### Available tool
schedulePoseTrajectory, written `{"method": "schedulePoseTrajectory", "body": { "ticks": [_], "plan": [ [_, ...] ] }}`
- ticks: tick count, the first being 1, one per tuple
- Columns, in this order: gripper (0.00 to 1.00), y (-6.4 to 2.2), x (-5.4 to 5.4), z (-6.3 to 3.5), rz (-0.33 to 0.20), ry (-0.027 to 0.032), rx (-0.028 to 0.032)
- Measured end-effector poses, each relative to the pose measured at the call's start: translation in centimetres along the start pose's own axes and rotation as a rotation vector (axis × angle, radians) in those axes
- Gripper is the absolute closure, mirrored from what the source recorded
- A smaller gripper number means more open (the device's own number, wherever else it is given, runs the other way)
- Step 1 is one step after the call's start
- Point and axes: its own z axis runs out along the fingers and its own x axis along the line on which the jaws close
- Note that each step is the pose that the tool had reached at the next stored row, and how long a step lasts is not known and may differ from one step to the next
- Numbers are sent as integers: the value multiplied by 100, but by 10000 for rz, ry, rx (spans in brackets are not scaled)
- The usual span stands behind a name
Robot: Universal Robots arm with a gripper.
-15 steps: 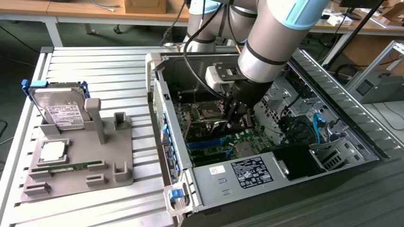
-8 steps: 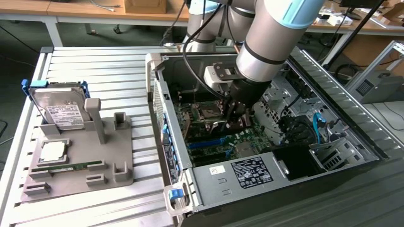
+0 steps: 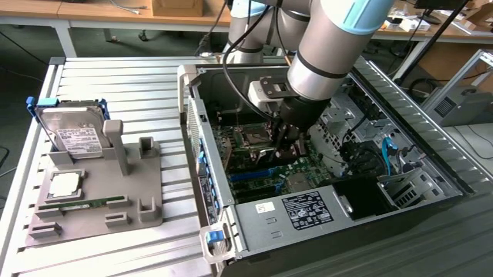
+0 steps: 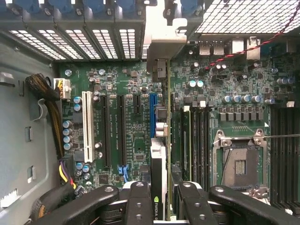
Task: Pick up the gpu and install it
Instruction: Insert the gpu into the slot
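Inside the open computer case [image 3: 254,222], my gripper [image 3: 287,147] reaches down over the motherboard [image 3: 266,167]. In the wrist view the gpu [image 4: 160,159] is seen edge-on, a thin green card with a black shroud. My gripper [image 4: 159,208] is shut on it, one black finger on each side. The card's silver bracket [image 4: 157,47] points at the case's rear slot openings. The card runs along the blue expansion slot [image 4: 152,115]; whether it sits in the slot I cannot tell.
A grey parts fixture [image 3: 138,196] on the slatted table holds a silver hard drive [image 3: 73,131], a processor [image 3: 64,183] and a slim memory stick [image 3: 85,203]. Around the card are a white slot [image 4: 87,126], the processor socket [image 4: 239,164], cable bundles [image 4: 51,117] and the power supply [image 3: 308,210].
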Motion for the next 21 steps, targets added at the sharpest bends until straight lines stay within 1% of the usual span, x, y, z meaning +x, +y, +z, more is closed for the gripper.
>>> {"method": "schedulePoseTrajectory", "body": {
  "ticks": [11,16,21],
  "plan": [
    [73,2,33,-1,2,-2,1],
    [73,28,34,0,1,-2,1],
    [73,33,35,0,1,-1,0]
  ]
}}
